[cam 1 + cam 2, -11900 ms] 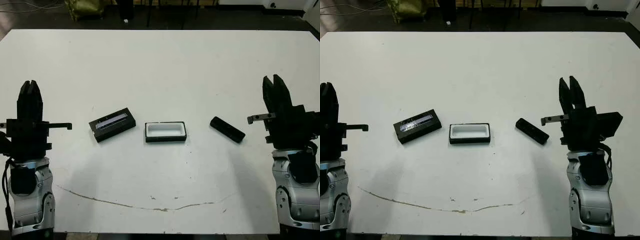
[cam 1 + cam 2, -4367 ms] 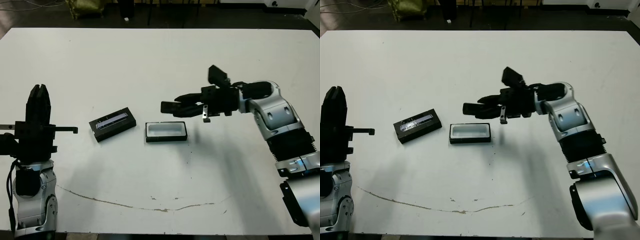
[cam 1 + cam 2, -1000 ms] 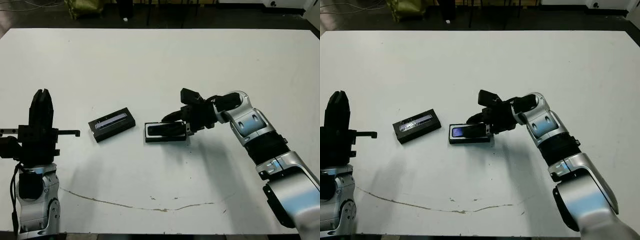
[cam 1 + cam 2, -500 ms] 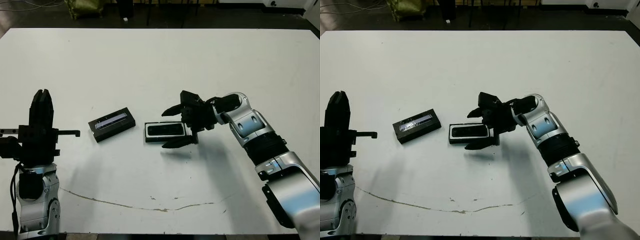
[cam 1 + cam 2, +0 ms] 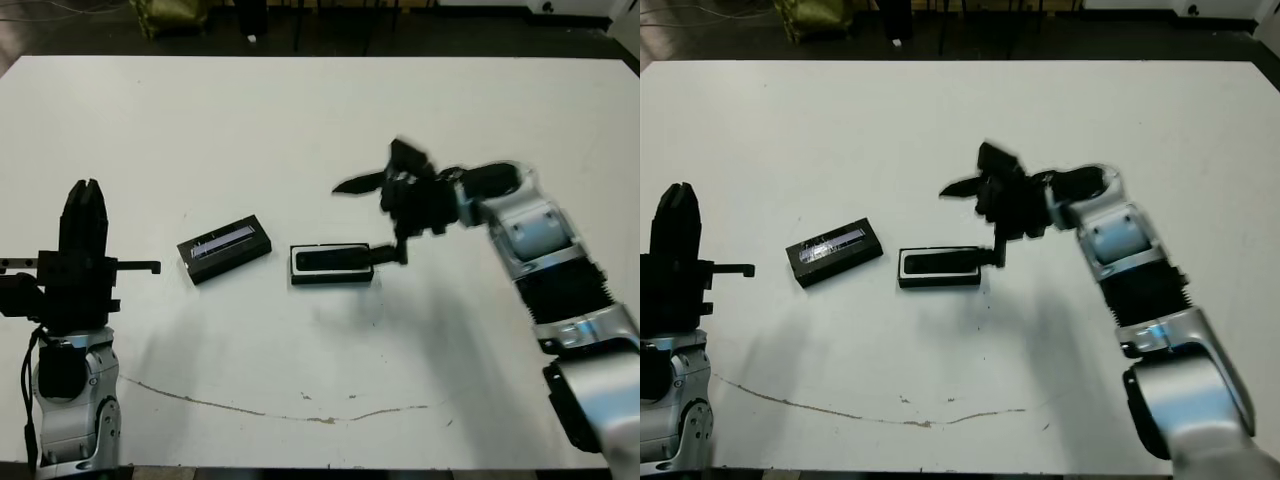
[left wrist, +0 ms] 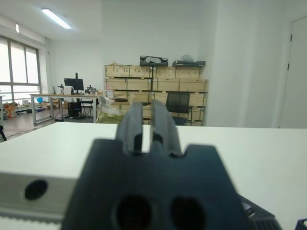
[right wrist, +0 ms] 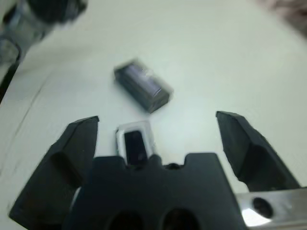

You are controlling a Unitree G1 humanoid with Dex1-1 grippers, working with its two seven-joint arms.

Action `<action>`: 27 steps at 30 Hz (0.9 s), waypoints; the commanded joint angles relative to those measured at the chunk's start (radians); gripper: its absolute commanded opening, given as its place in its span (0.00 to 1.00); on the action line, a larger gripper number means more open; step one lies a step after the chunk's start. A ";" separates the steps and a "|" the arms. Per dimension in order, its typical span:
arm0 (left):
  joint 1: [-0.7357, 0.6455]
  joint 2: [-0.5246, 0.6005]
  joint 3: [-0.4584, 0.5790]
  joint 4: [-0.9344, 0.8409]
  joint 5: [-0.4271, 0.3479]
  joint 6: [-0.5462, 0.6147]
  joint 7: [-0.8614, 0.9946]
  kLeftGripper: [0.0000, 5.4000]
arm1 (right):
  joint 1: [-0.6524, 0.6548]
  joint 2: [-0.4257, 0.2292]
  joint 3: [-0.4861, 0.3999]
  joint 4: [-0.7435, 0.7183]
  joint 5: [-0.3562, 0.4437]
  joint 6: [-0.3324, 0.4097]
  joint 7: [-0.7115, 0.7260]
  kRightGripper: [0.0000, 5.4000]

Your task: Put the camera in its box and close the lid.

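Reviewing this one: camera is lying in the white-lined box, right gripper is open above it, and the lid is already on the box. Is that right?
Not quite. The lid is not on the box; the left eye view shows it lying on the table, apart from the box on the robot's left side. The rest holds: the camera lies in the white-lined box, and the right gripper is open above it.

The camera (image 5: 330,260) lies in the box (image 5: 331,279), right of the lid (image 5: 225,248).

The worktop (image 5: 300,130) is smooth matt white, scuffed by a thin brown crack-like line. The camera (image 5: 332,260) looks matt black plastic in the white-lined box (image 5: 296,265). The lid (image 5: 225,248) is matt black with a shiny silvery stripe. The right claw (image 5: 372,218) is dull black plastic on a satin silver-grey arm.
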 commanded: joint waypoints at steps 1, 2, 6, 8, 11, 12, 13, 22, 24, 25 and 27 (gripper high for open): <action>0.007 0.000 0.002 0.021 -0.002 -0.001 -0.008 0.00 | 0.105 -0.001 -0.060 -0.125 0.034 0.043 -0.117 0.85; 0.007 -0.001 0.001 0.018 0.002 0.002 -0.005 0.00 | 0.131 0.002 -0.071 -0.155 0.035 0.035 -0.152 0.81; 0.010 -0.004 -0.001 0.006 0.007 0.016 0.004 0.00 | 0.257 0.020 -0.077 -0.260 -0.012 -0.056 -0.316 0.64; 0.008 -0.004 -0.001 0.011 0.006 0.009 0.002 0.00 | 0.303 0.029 -0.071 -0.273 -0.026 -0.120 -0.362 0.55; 0.009 -0.001 -0.002 0.006 0.001 0.019 0.000 0.00 | 0.354 0.030 -0.048 -0.277 -0.067 -0.218 -0.410 0.43; 0.010 -0.001 -0.002 0.002 -0.002 0.025 0.000 0.00 | 0.364 0.024 -0.037 -0.284 -0.085 -0.233 -0.423 0.39; 0.010 0.000 -0.002 0.003 -0.001 0.022 -0.001 0.00 | 0.371 0.017 -0.028 -0.290 -0.102 -0.242 -0.434 0.35; 0.009 -0.004 -0.003 -0.002 0.000 0.028 0.002 0.00 | 0.373 -0.012 0.023 -0.282 -0.167 -0.255 -0.460 0.00; 0.006 -0.001 -0.002 0.008 0.002 0.017 -0.003 0.00 | 0.371 -0.017 0.036 -0.283 -0.182 -0.257 -0.461 0.00; 0.005 -0.001 -0.001 0.014 0.003 0.012 -0.005 0.00 | 0.370 -0.017 0.042 -0.278 -0.184 -0.254 -0.459 0.00; 0.007 -0.001 0.000 0.012 0.005 0.017 -0.001 0.00 | 0.368 -0.014 0.057 -0.270 -0.192 -0.249 -0.459 0.00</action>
